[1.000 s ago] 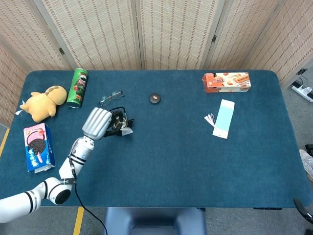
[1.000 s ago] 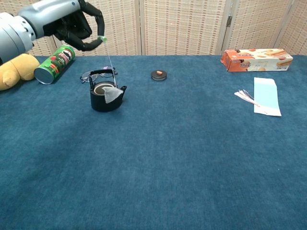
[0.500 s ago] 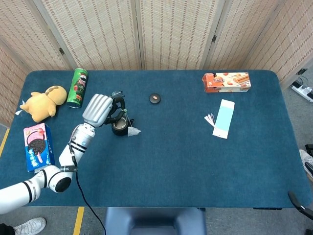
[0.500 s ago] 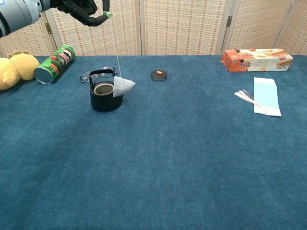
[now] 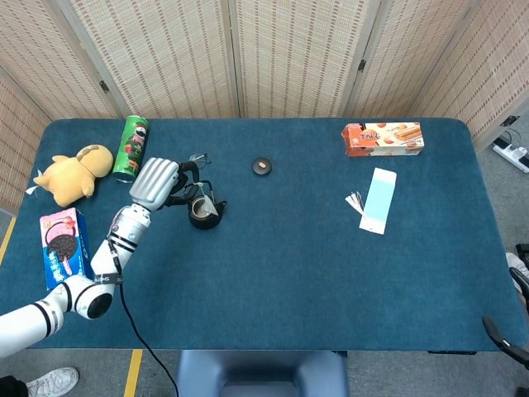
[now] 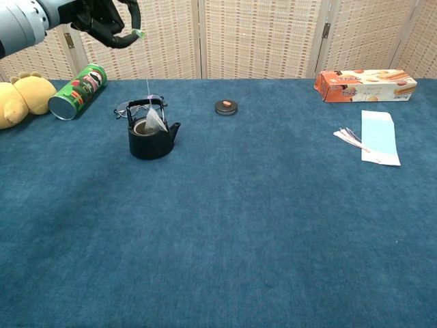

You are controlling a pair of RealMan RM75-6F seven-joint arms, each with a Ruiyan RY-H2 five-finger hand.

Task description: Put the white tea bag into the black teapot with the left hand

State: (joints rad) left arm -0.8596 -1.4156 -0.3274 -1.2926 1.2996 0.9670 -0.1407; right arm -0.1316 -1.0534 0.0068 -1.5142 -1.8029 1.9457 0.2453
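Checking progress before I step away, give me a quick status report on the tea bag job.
Left hand pinches tea bag tag, raised. White tea bag hangs by its string over black teapot mouth. Right hand at the table's right edge. Nothing blocking.

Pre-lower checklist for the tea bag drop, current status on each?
1. Left hand holds the tag end of the string: ok, pinched in the fingers.
2. White tea bag hangs over the black teapot opening: ok in the chest view; the head view shows it too.
3. Bag already inside the pot: cannot tell; it sits at rim level, under the handle.
4. Pot lid off and out of the way: ok, it lies apart on the table.
5. Glasses clear of the pot: ok, behind it.
6. Right hand clear: ok, at the table's right edge.
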